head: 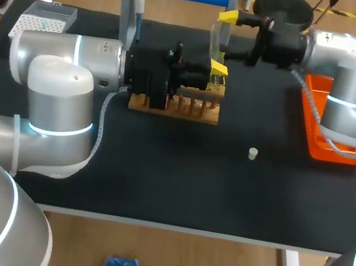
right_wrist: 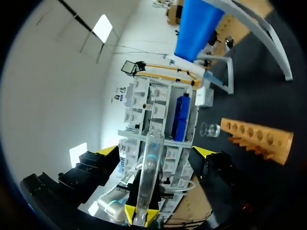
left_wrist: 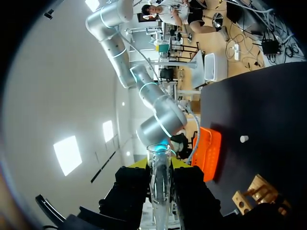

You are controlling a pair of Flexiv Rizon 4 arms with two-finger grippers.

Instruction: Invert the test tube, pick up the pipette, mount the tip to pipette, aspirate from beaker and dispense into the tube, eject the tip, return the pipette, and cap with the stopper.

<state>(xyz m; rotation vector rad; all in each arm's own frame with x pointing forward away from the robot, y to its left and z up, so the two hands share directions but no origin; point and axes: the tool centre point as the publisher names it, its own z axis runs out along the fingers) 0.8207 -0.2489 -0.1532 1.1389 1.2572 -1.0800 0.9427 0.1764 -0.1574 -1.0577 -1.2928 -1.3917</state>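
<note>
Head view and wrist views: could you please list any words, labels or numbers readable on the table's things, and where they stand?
None can be read. The test tube, wooden rack, orange tray, tip box and stopper show no legible print; any markings on them are too small or blurred to tell.

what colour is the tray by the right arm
Bright orange; the plastic tray shows best in the head view.

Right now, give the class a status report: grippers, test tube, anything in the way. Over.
Left gripper shut on test tube. Right gripper open, astride the tube's other end. Stopper lies loose on table, clear of both.
</note>
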